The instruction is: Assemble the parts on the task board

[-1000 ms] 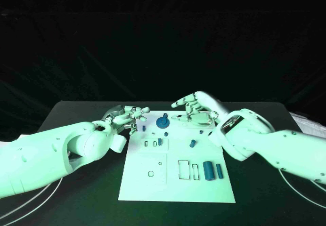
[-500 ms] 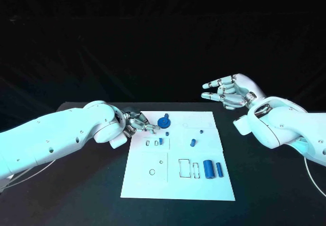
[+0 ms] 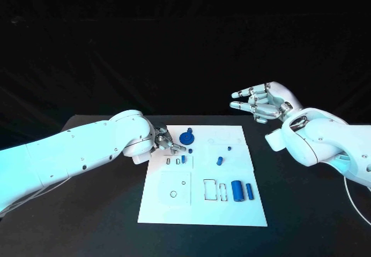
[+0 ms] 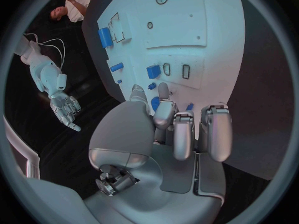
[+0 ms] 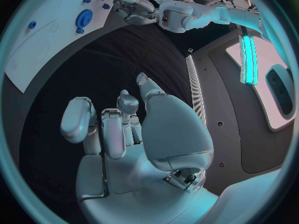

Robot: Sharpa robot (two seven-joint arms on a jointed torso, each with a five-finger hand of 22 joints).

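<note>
Since before, left hand (image 3: 160,139) reached farther over task board (image 3: 202,209), fingers curled, empty; right hand (image 3: 261,104) moved off to the right.

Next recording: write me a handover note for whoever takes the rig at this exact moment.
Left hand: low at the task board's far left corner, fingers curled over the board; I cannot tell whether it holds a part.
Right hand: raised off the board to its right, fingers apart, empty.
Parts: blue gear stands near the far edge; two blue cylinders lie side by side at the near right; small blue piece lies mid-board.
Done: I cannot tell whether the gear is properly seated.
Left: the cylinders and the small piece still lie loose; empty outlines remain on the board.
</note>
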